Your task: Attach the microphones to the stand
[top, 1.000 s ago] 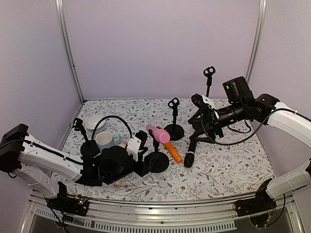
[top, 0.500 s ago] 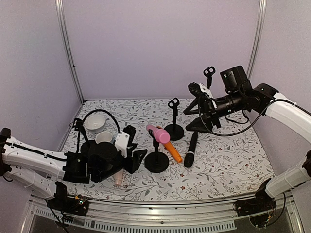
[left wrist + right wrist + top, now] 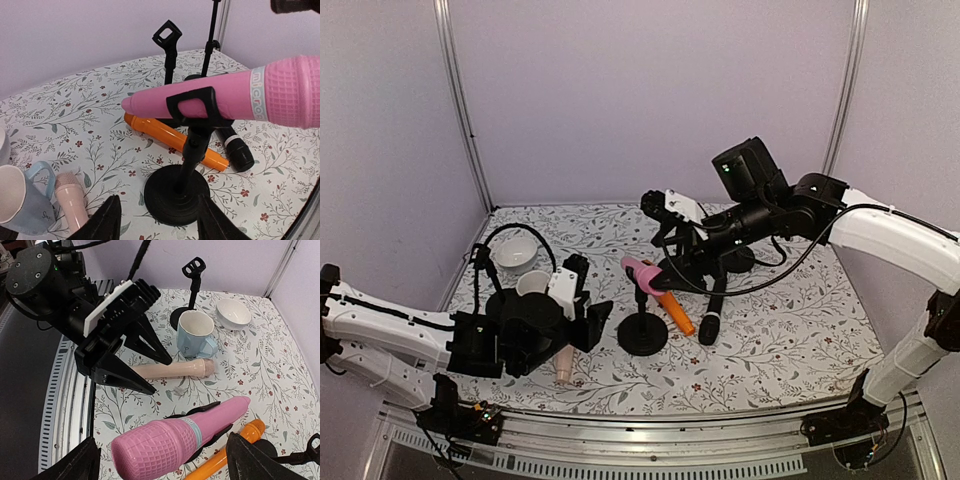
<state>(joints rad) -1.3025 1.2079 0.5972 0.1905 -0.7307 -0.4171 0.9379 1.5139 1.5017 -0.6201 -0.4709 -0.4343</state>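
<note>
Our left end effector [image 3: 593, 328], spread wide and empty, hangs just beside the beige-pink microphone [image 3: 563, 366], which lies on the desk [image 3: 790, 340], head toward the mug [image 3: 532, 285], well apart from our right end effector [image 3: 661, 222]

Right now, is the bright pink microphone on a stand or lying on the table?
On a stand. The pink microphone sits in the stand's black clip, held above its round base, off the table.
</note>
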